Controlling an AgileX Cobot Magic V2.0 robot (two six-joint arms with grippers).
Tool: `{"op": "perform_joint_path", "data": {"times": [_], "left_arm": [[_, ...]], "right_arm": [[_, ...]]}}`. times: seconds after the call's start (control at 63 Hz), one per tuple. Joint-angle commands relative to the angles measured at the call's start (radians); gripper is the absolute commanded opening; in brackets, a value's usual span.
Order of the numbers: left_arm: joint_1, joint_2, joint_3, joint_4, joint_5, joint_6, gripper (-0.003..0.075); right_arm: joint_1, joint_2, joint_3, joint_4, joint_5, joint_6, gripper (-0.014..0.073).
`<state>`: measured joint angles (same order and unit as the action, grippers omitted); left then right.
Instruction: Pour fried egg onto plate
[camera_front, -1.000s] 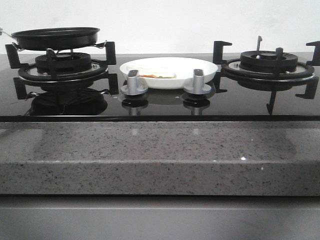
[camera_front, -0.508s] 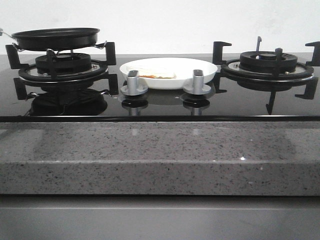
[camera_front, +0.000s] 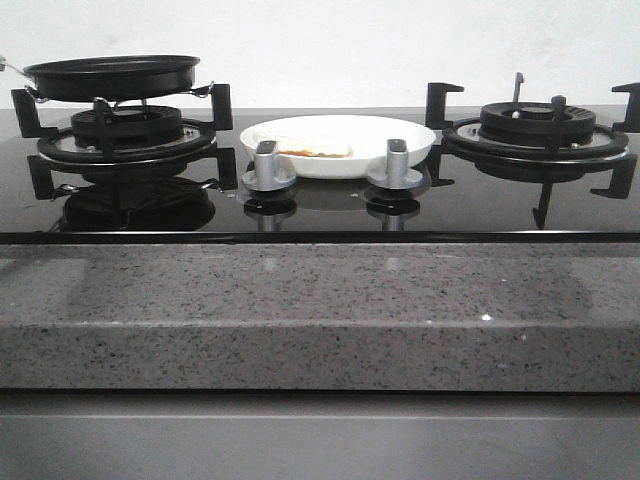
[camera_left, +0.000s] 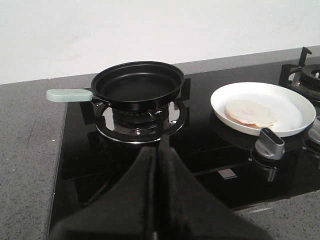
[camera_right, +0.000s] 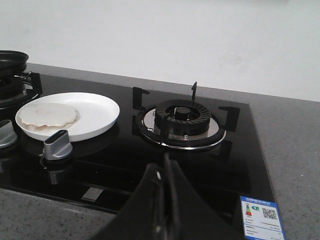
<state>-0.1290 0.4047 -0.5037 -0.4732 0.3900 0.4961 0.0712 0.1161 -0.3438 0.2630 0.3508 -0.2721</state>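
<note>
The fried egg (camera_front: 315, 147), pale cream with an orange-brown edge, lies flat in the white plate (camera_front: 405, 140) on the hob between the two burners. It also shows in the left wrist view (camera_left: 250, 113) on the plate (camera_left: 295, 107) and in the right wrist view (camera_right: 47, 115) on the plate (camera_right: 97, 112). The black frying pan (camera_front: 110, 76) sits empty on the left burner; its pale green handle (camera_left: 69, 94) points away from the plate. My left gripper (camera_left: 159, 150) is shut and empty, back from the pan. My right gripper (camera_right: 165, 165) is shut and empty, in front of the right burner.
Two grey knobs (camera_front: 266, 166) (camera_front: 394, 165) stand in front of the plate. The right burner (camera_front: 537, 125) with black pan supports is bare. A speckled grey stone counter edge (camera_front: 320, 310) runs along the front of the glass hob. A white wall is behind.
</note>
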Motion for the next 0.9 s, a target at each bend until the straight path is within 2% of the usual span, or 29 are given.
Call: {"op": "perform_joint_path", "data": {"times": [0.0,0.444,0.492,0.54,0.556,0.603,0.889], "left_arm": [[-0.007,0.009,-0.024,-0.021,-0.073,-0.008,-0.002],[-0.007,0.009,-0.024,0.008,-0.096,-0.012,-0.002],[-0.007,0.009,-0.024,0.098,-0.101,-0.082,-0.002],[-0.007,0.007,-0.024,0.233,-0.101,-0.234,-0.002],[-0.007,0.007,-0.024,0.311,-0.101,-0.322,-0.002],[-0.007,0.007,-0.019,0.422,-0.104,-0.443,-0.002],[-0.002,-0.114,0.145,0.461,-0.193,-0.46,-0.002]], "right_arm": [[0.001,0.01,-0.023,0.006,-0.088,-0.01,-0.0118],[0.001,0.01,-0.023,0.006,-0.088,-0.01,-0.0118],[0.001,0.01,-0.023,0.006,-0.088,-0.01,-0.0118],[0.001,0.01,-0.023,0.006,-0.088,-0.01,-0.0118],[0.001,0.01,-0.023,0.006,-0.088,-0.01,-0.0118],[0.001,0.01,-0.023,0.006,-0.088,-0.01,-0.0118],[0.001,0.01,-0.023,0.006,-0.088,-0.01,-0.0118]]}}
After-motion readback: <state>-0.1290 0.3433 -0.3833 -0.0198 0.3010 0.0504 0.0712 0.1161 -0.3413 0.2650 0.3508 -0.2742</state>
